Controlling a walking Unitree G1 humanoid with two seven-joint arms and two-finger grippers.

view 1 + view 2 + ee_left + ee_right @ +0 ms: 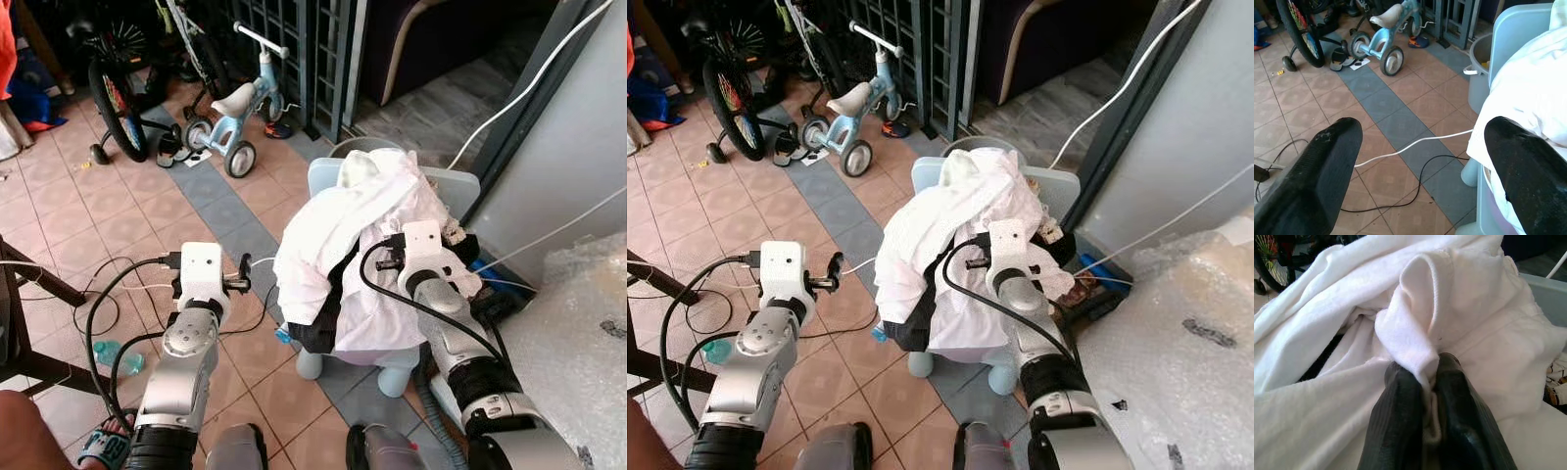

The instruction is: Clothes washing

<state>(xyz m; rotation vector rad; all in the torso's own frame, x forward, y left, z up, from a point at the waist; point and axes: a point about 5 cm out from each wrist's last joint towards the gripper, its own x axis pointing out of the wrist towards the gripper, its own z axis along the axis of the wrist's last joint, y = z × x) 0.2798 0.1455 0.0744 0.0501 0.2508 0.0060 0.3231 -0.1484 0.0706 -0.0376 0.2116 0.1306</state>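
On a tiled patio beside a grey wall, the head cameras look down on a heap of white laundry [362, 235] draped over a pale blue plastic chair [328, 176], a dark garment [318, 328] hanging beneath it at about 7 o'clock of the pile. The right gripper [453, 245] is buried in the cloth at the heap's 3 o'clock edge, its silver forearm rising from the lower right. The left gripper [240, 277] hangs over the floor at 9 o'clock of the chair, apart from the fabric, likely held ready to support the load. White and black cables [118, 294] trail across the tiles, and a child's blue tricycle [235, 108] and a bicycle wheel [118, 98] stand at 11 o'clock, well apart.

From the left wrist, the two black fingers [1327, 171] stand wide apart with nothing between them — tiles and a white cable [1415, 144] show through the gap, and the chair's edge with the white cloth sits just beside one finger. A grey bucket [1479, 73] stands behind the chair.

From the right wrist, the fingers [1400, 416] are pinched tight on a raised fold of the white cloth [1415, 333] — a grip that looks meant to lift the garment off the pile for washing.
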